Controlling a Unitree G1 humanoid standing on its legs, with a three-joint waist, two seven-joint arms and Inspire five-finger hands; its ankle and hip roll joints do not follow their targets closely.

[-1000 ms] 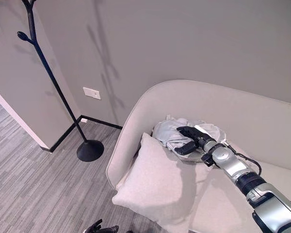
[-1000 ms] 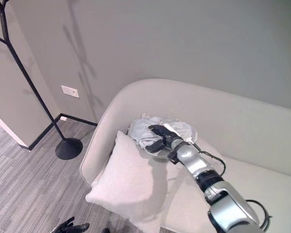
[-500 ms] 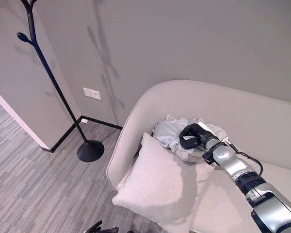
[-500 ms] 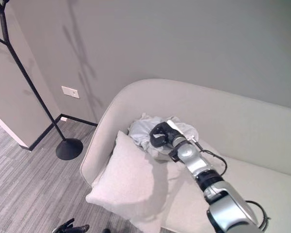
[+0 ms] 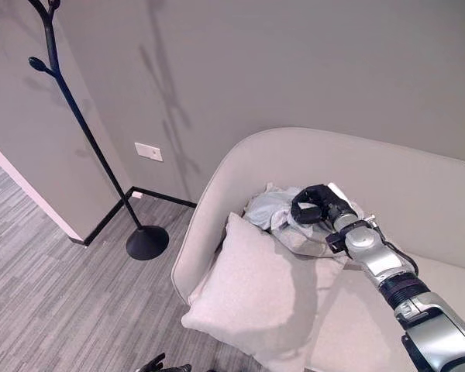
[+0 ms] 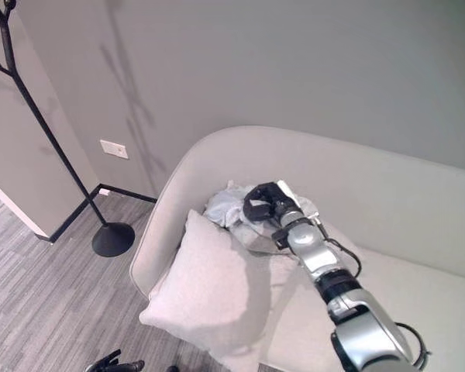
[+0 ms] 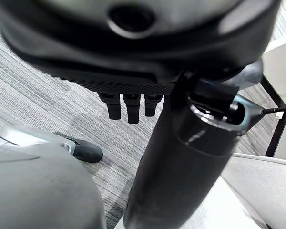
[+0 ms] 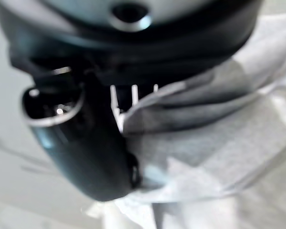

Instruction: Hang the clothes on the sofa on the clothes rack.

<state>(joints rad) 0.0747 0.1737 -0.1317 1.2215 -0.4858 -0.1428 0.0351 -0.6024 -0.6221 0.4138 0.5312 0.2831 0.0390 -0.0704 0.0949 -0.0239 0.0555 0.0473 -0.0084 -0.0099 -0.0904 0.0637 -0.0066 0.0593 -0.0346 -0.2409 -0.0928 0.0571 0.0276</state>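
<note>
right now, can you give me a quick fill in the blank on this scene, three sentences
The right hand is shut on the pale ____, bunched on the sofa.
A cushion lies on the sofa's ____ end.
The black clothes rack stands on the ____.

Missing words: clothes; left; floor

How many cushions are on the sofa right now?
1. A pale beige square cushion leans at the light grey sofa's left end, in front of the crumpled grey garment gripped by the right hand. The garment may hide more.
</note>
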